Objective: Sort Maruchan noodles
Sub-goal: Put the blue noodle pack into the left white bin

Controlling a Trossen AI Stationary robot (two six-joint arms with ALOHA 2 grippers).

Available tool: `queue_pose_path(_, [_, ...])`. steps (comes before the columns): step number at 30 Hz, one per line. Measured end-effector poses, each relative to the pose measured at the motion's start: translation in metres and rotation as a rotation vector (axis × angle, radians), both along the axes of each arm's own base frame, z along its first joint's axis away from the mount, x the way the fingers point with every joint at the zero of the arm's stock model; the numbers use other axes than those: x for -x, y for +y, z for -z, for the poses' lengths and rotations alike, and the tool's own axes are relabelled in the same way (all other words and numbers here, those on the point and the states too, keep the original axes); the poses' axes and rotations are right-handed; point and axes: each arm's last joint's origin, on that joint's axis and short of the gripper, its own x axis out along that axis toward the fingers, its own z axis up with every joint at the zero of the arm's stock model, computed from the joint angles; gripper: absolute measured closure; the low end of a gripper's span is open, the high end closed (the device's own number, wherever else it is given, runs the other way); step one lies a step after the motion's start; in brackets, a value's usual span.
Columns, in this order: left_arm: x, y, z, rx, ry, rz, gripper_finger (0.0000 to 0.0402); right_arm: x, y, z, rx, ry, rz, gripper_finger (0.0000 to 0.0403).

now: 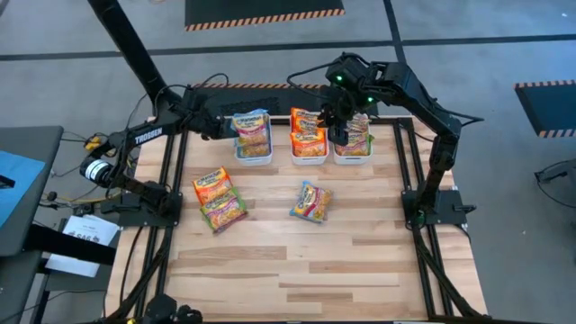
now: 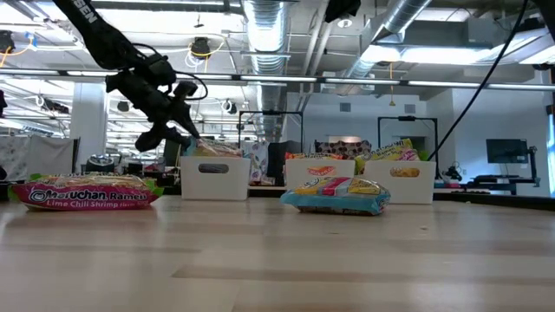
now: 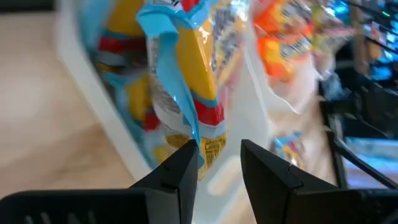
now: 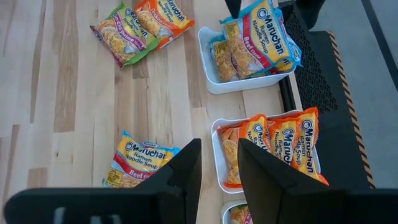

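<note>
Plastic ramen packets, flat and rectangular with a yellow noodle picture and a logo band, are spread over the wooden table (image 1: 360, 261) and three white bins at its far edge. The middle bin (image 1: 309, 158) is the landmark here. It holds orange-edged packets (image 1: 309, 132). The bin to its left (image 1: 253, 157) holds blue-and-red-edged packets (image 1: 251, 131), and the bin to its right (image 1: 351, 158) holds green-edged ones (image 1: 359, 135). One blue-edged packet (image 1: 311, 201) lies alone on the table just in front of the middle bin. Farther to the front left of that bin, an orange packet (image 1: 212, 184) and a green packet (image 1: 221, 209) lie overlapping.

The left gripper (image 3: 219, 163) sits at the left bin, its fingers partly apart. A blue-edged packet's crimped end (image 3: 186, 118) touches the inner face of one finger (image 3: 180, 171); whether the packet is pinched I cannot tell. The right gripper (image 4: 219, 165) hangs above the gap between the middle and right bins, fingers partly apart with nothing between them.

The low view reads the green packet's label, "Lime Chili Shrimp", which the high view does not show, and it shows the left arm (image 2: 152, 91) coming down to the left bin. It shows the right gripper only in part, cut off at the top edge. The right wrist view looks down on the middle bin, the left bin and all three loose packets. The left wrist view shows only the left bin's contents up close, with the orange packets behind.
</note>
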Motion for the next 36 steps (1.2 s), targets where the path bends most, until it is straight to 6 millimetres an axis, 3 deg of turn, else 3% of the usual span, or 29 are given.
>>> queue_pose_path(5, [0.004,-0.003,0.002,0.059,-0.03,0.055,0.0295,0.0,0.0,0.0,0.0,0.0,0.0,0.0274])
queue_pose_path(14, [0.014,-0.014,0.013,0.101,0.111,0.114,0.0295,0.0,0.0,0.0,0.0,0.0,0.0,0.0274])
queue_pose_path(24, [0.02,-0.001,0.011,-0.007,0.212,-0.05,0.0295,0.0,0.0,0.0,0.0,0.0,0.0,0.0274])
queue_pose_path(36, [0.012,0.014,0.001,-0.159,0.123,-0.123,0.0305,0.0,0.0,0.0,0.001,-0.003,0.0,0.0274])
